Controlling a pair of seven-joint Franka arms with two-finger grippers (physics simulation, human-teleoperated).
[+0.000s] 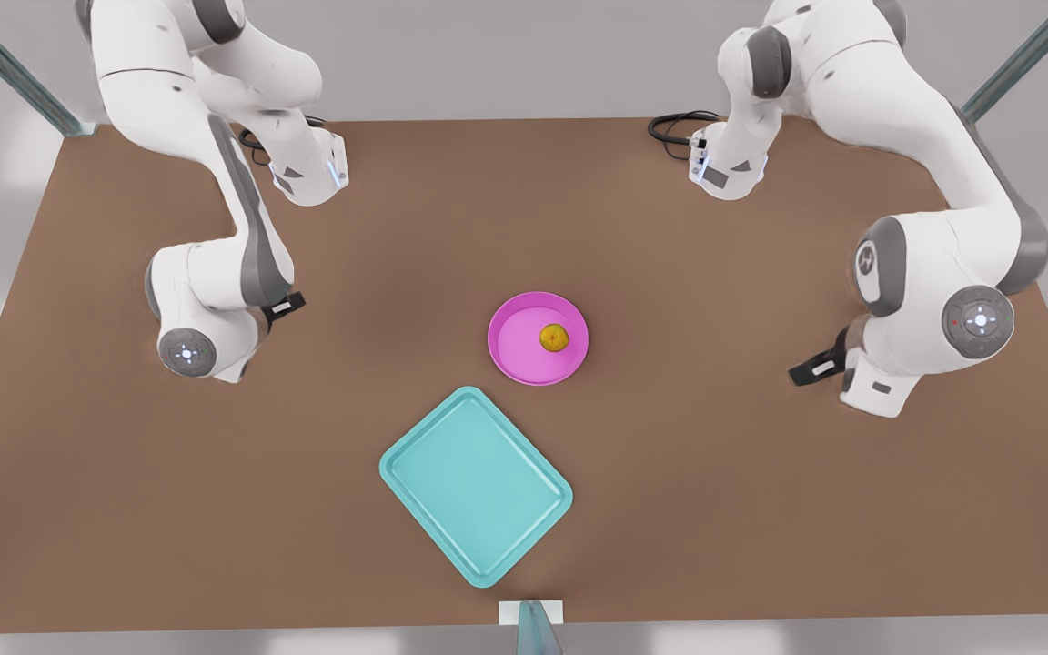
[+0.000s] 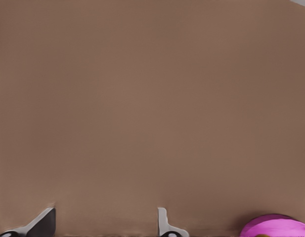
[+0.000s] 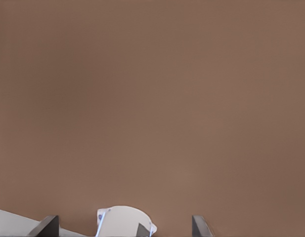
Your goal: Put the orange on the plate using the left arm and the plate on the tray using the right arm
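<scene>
The orange (image 1: 554, 337) lies in the magenta-pink plate (image 1: 510, 353) near the table's middle. The turquoise tray (image 1: 476, 482) lies bare just in front of the plate, turned at an angle and not touching it. My left gripper (image 1: 811, 370) hangs low at the front view's right, well away from the plate, open and holding nothing. In the left wrist view the left gripper (image 2: 104, 224) shows its spread fingertips, with the plate's rim (image 2: 276, 227) at the picture's edge. My right gripper (image 1: 286, 307) waits at the front view's left, and in the right wrist view it (image 3: 125, 226) is open over bare table.
Both arm bases (image 1: 310, 173) (image 1: 724, 168) stand at the far table edge with black cables (image 1: 674, 127) beside them. One arm base (image 3: 123, 222) also appears in the right wrist view. A small white bracket (image 1: 530, 614) sits on the near edge. Brown tabletop (image 1: 760, 509) surrounds the tray.
</scene>
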